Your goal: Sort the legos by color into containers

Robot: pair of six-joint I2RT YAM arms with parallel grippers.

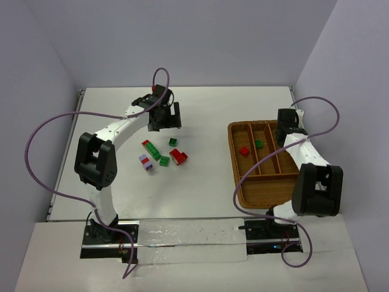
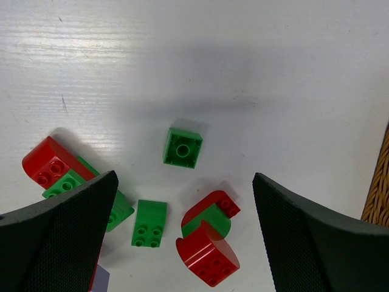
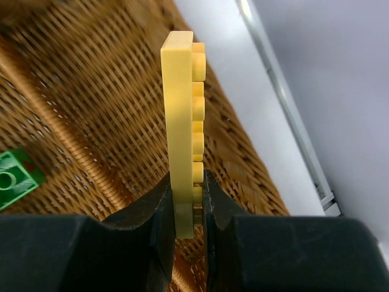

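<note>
Clamped in the right pincer [image 3: 186, 204], a thin, studded yellow lego plate [image 3: 179, 109] is hanging edge-up over the wicker tray [image 3: 79, 79]. Light, rigid and slick, it is probably gripping best across its flat faces. The left pincer [image 2: 183, 182] is hovering wide open over red and green legos [image 2: 182, 148] on the table [image 2: 255, 73].
</note>
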